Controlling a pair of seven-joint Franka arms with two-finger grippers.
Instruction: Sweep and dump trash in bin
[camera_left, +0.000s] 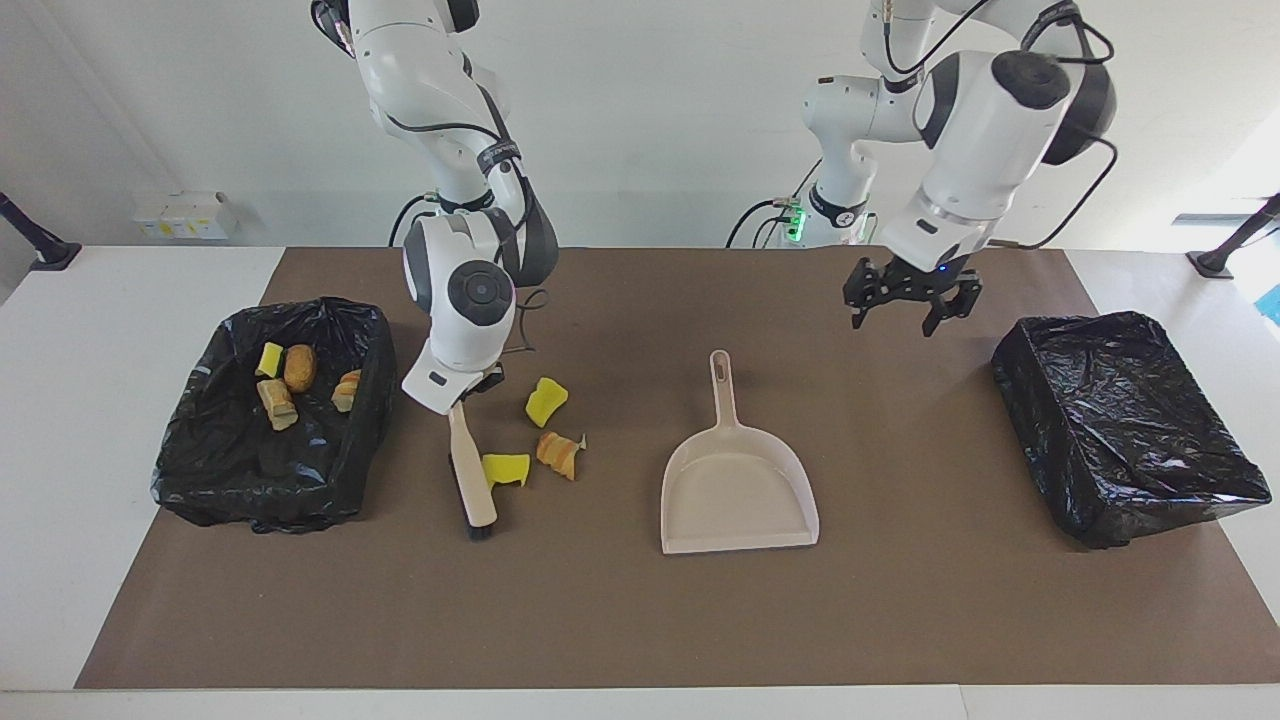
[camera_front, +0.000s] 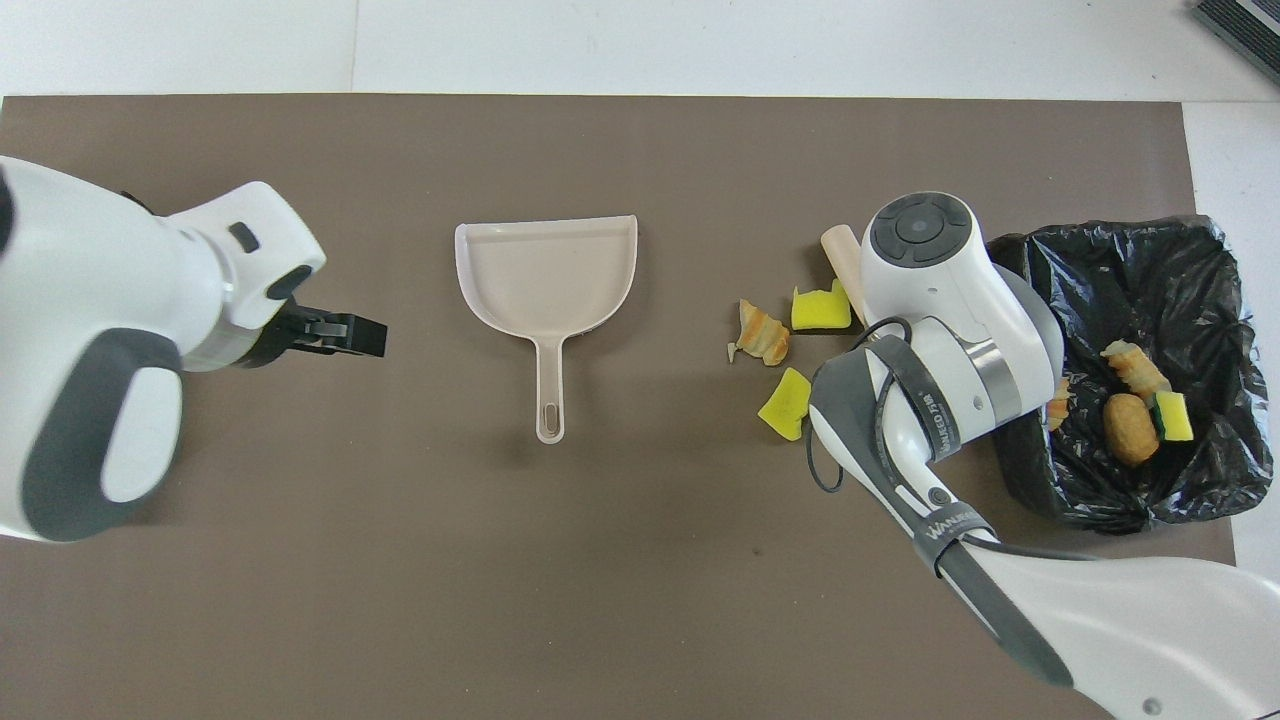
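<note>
My right gripper (camera_left: 462, 398) is clamped on the handle of the brush (camera_left: 472, 478), which slants down to the brown mat (camera_left: 640, 620) with its dark bristles touching it. The facing view shows the brush's whole length and the bristles; from overhead my own arm covers nearly all of it and only a stub of the handle shows (camera_front: 838, 252). Three loose pieces of trash lie on the mat toward my right arm's end: a yellow wedge (camera_left: 505, 469) just beside the brush handle, an orange striped lump (camera_left: 559, 455) next to it, and a second yellow wedge (camera_left: 546, 400) nearer to me. Four more pieces sit in the black-lined bin (camera_left: 190, 460) at that end of the mat; the overhead view looks straight down onto them (camera_front: 1130, 428), though my arm hides part of one. The dustpan (camera_left: 736, 480) rests flat in the middle of the mat, handle pointing toward me. My left gripper (camera_left: 911, 302) hangs open over bare mat between the dustpan and a second bin (camera_left: 1125, 430) at the left arm's end. Overhead that second bin is covered by my left arm, and only the gripper's dark fingers (camera_front: 340, 334) show.
</note>
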